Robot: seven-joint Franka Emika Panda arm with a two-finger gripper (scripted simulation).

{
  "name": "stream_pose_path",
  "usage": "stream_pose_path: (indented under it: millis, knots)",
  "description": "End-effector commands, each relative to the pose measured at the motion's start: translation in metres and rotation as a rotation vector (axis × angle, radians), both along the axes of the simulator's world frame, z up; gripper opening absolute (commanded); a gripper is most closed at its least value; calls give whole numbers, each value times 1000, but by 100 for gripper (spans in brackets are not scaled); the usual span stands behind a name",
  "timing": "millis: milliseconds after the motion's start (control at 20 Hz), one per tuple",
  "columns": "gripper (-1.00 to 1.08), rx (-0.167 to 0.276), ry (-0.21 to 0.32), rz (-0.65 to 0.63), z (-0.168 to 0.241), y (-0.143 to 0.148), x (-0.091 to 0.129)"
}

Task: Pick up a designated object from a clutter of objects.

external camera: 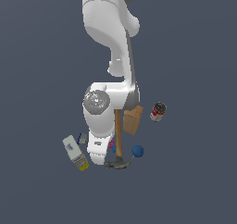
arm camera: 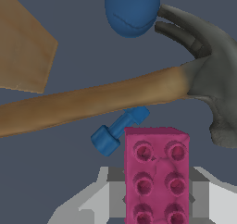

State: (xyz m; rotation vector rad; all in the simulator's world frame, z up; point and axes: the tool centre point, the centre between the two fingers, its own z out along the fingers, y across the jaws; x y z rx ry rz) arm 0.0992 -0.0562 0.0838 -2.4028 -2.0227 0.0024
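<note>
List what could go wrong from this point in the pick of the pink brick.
1. The small blue piece lies below the raised pink brick; sinking back down may knock it.
2. The hammer handle runs close beside the brick, so a finger could nudge it.
3. The gripper shows only pale parts either side of the brick, so the grasp may be off-centre.

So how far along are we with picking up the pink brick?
Done: the claw has gripped the pink brick and raised it off the surface. In hand: the lift itself. Left: getting it well clear; the exterior view shows the arm low over the items.
</note>
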Motion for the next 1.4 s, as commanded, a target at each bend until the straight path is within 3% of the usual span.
stream_pose_path:
  millis: [0,900,1350]
  knots:
    - [-100,0,-1,1,25,10,1]
    - [-100,0,-1,1,226,90,12]
    - [-100,1,-2,0,286,113,19]
